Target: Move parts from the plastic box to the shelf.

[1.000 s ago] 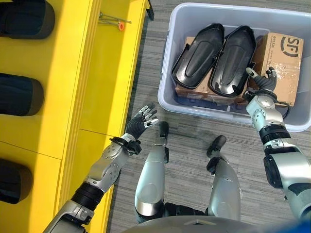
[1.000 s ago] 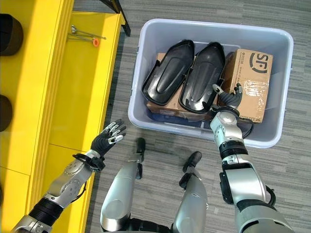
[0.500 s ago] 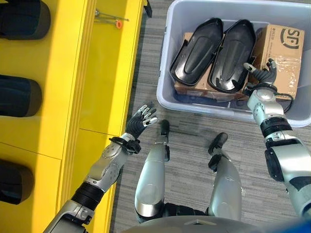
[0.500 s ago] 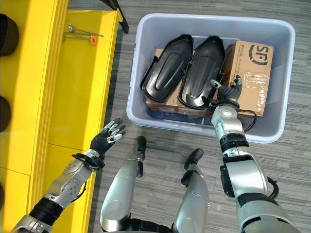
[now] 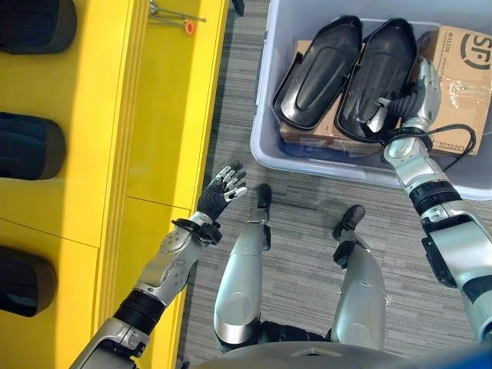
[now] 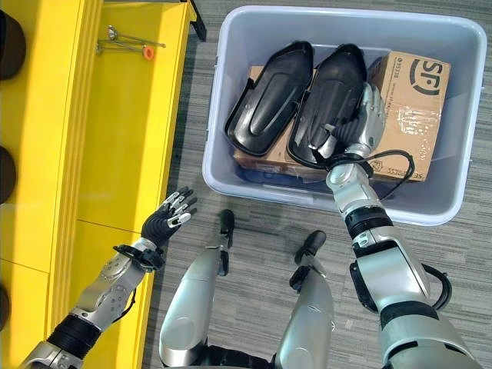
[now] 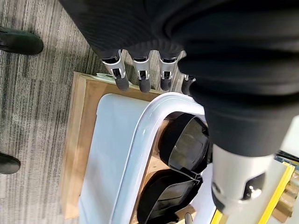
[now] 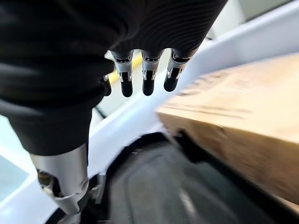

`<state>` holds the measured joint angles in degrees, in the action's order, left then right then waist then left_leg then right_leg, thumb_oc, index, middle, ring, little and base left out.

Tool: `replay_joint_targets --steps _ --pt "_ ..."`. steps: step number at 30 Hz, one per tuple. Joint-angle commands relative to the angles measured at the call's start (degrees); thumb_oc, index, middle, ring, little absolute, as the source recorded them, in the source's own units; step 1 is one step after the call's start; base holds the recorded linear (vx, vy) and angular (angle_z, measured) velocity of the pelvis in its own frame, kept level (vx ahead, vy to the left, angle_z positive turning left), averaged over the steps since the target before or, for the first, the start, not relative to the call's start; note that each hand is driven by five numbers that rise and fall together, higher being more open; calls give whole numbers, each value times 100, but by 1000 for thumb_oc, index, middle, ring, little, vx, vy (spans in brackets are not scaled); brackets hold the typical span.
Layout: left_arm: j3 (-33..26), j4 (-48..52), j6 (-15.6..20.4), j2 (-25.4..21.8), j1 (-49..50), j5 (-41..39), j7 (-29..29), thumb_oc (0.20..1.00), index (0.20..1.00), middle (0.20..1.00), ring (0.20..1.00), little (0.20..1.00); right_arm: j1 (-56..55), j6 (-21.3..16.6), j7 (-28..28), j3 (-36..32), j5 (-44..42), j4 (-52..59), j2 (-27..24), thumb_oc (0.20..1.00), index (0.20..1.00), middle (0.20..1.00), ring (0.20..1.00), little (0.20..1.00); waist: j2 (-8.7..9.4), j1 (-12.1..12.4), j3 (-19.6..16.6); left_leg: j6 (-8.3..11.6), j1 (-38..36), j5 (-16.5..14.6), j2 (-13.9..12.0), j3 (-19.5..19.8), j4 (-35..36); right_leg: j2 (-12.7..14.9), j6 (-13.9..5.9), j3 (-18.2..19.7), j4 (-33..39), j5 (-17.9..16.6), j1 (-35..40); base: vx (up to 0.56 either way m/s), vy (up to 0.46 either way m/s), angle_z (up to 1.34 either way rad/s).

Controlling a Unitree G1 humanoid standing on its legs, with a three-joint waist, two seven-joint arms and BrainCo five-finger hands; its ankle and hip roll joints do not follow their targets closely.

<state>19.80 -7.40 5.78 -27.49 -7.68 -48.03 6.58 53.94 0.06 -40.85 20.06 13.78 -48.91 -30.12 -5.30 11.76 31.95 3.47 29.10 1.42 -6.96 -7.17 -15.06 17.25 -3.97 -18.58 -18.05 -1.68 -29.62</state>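
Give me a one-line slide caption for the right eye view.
Right robot hand reaches into the plastic box over two black parts; left robot hand open beside the yellow shelf.

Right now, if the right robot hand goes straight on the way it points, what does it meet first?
Probably the far wall of the plastic box; the right robot hand points along the black part, though depth is unclear.

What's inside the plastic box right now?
The plastic box holds two black parts side by side on a flat cardboard box, with a taller cardboard box beside them. The right hand reaches in. Anything underneath is hidden.
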Motion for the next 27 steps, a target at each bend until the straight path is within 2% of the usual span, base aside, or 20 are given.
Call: replay_joint_targets --steps 1,5,10,12,14,16,20,21,24,27 --pt "164 210 283 121 143 -12 121 1000 1000 1000 1000 1000 53 -15 -356 123 -63 57 -386 1000 1000 1000 1000 1000 -321 1 -216 -139 166 -208 200 -61 -94 -38 -287 76 -586 492 -84 0 0 0" --pt "193 54 358 142 83 -12 189 1000 1000 1000 1000 1000 20 -55 -361 125 -297 -124 -357 1000 1000 1000 1000 1000 -319 -3 -216 -139 195 -216 193 -66 -104 -20 -295 61 -586 480 -109 0 0 0" --pt "237 12 365 159 23 6 127 1000 1000 1000 1000 1000 -5 127 -254 -191 -1733 -458 -248 1000 1000 1000 1000 1000 -332 4 -216 -138 227 -238 200 -56 -116 -9 -290 52 -618 493 -148 0 0 0" --pt "255 -5 361 194 -18 22 106 1000 1000 1000 1000 1000 -25 82 -162 -355 -2242 -635 -169 1000 1000 1000 1000 1000 -347 4 -216 -138 251 -246 200 -61 -122 -3 -286 55 -639 505 -177 3 0 2" --pt "286 3 344 208 -57 67 33 1000 1000 1000 1000 1000 -67 -21 -43 -527 -2402 -784 -87 1000 1000 1000 1000 1000 -365 0 -216 -141 289 -261 207 -59 -145 2 -281 65 -670 521 -217 4 1 2" --pt "311 6 307 247 -102 84 -36 1000 1000 1000 1000 1000 -28 -22 31 -573 -2321 -878 -43 1000 1000 1000 1000 1000 -384 7 -216 -145 328 -266 217 -59 -168 10 -278 65 -703 524 -264 0 0 0" --pt "387 -10 268 310 -161 127 -144 1000 1000 1000 1000 1000 96 72 174 -626 -2753 -1008 0 1000 1000 1000 1000 1000 -425 14 -216 -146 408 -279 235 -56 -238 34 -263 82 -798 544 -360 0 0 0" --pt "396 12 237 319 -192 124 -183 1000 1000 1000 1000 1000 152 121 184 -591 -2360 -1063 3 1000 1000 1000 1000 1000 -439 22 -216 -146 463 -285 237 -49 -266 44 -260 84 -833 555 -415 0 0 0" --pt "410 -16 277 359 -183 124 -208 1000 1000 1000 1000 1000 208 36 -13 -445 -2035 -1043 -52 1000 1000 1000 1000 1000 -453 21 -216 -141 520 -266 228 -58 -270 46 -251 90 -846 552 -476 0 0 0" --pt "456 -3 329 346 -144 63 -256 1000 1000 1000 1000 1000 295 -458 -433 -277 -903 -750 -166 1000 1000 1000 1000 1000 -475 -1 -216 -140 545 -254 227 -54 -284 48 -256 113 -887 554 -516 0 0 0"
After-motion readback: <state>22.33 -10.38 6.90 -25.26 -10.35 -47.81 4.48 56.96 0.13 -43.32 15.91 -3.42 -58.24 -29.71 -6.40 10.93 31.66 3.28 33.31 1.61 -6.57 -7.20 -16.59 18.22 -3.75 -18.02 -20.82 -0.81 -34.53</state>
